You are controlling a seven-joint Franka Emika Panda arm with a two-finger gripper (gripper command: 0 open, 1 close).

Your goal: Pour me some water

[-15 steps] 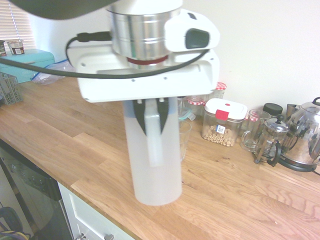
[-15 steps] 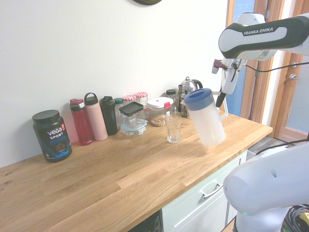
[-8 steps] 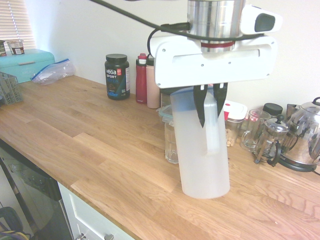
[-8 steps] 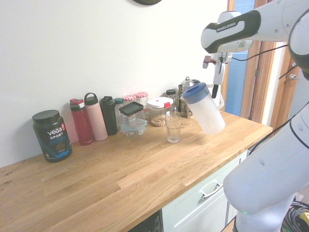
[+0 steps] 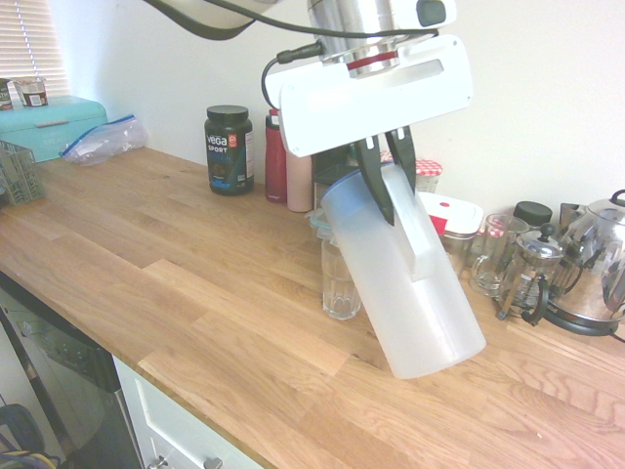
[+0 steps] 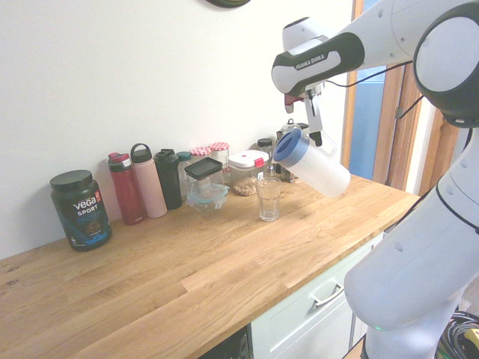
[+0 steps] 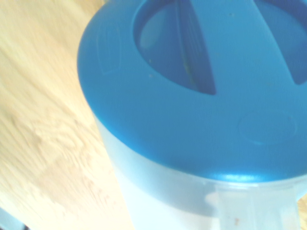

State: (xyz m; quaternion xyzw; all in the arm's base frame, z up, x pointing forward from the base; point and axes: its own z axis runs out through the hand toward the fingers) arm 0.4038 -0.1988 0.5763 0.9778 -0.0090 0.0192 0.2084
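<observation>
Pitcher (image 6: 312,165) tilted over glass (image 6: 268,198), gripper (image 6: 316,137) clamped

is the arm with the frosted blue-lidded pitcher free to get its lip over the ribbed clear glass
Probably yes. The gripper, shut on the frosted plastic pitcher by its handle, holds it tilted in the air with its blue lid just above the ribbed clear glass; nothing stands between them.

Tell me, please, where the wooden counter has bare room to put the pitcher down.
Bare wood lies along the front edge of the wooden counter, before the ribbed clear drinking glass, and leftward toward the black Vega tub. By the wall it is crowded: a row of bottles, jars, containers and the glass French press.
</observation>
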